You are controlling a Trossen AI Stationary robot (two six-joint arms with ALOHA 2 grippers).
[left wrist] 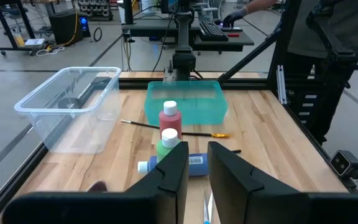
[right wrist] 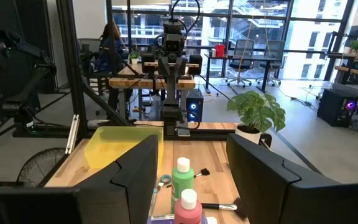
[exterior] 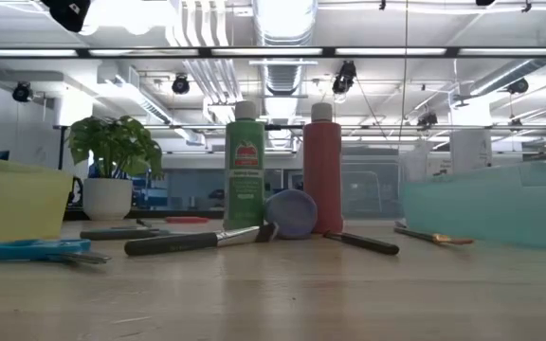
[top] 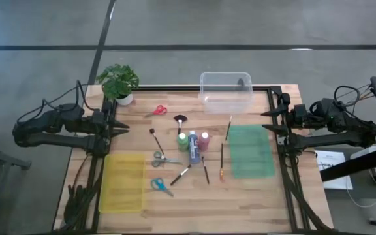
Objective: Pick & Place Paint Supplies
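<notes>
**Wooden worktable, paint supplies at centre, both arms parked at the edges**

Surface: light wooden plank table on a grey concrete floor, open workshop beyond.

Left gripper: at the table's left edge, empty. In its wrist view the two dark fingers stand a narrow gap apart, pinching nothing.

Right gripper: at the right edge, empty, fingers about half open.

Between the two jaws, well apart from both:
- green white-capped paint bottle, upright
- pink white-capped paint bottle, upright, near the green one
- blue paint bottle, lying on its side between them
- red-handled scissors, grey-handled scissors, blue-handled scissors, all lying on the left jaws' side of the bottles
- black fan-headed brush; several thin dark-handled brushes lying flat around the bottles

Near the left jaws: yellow translucent plastic tray; potted green plant in a white pot.

Near the right jaws: teal translucent plastic tray; clear plastic tub at the far edge.
</notes>
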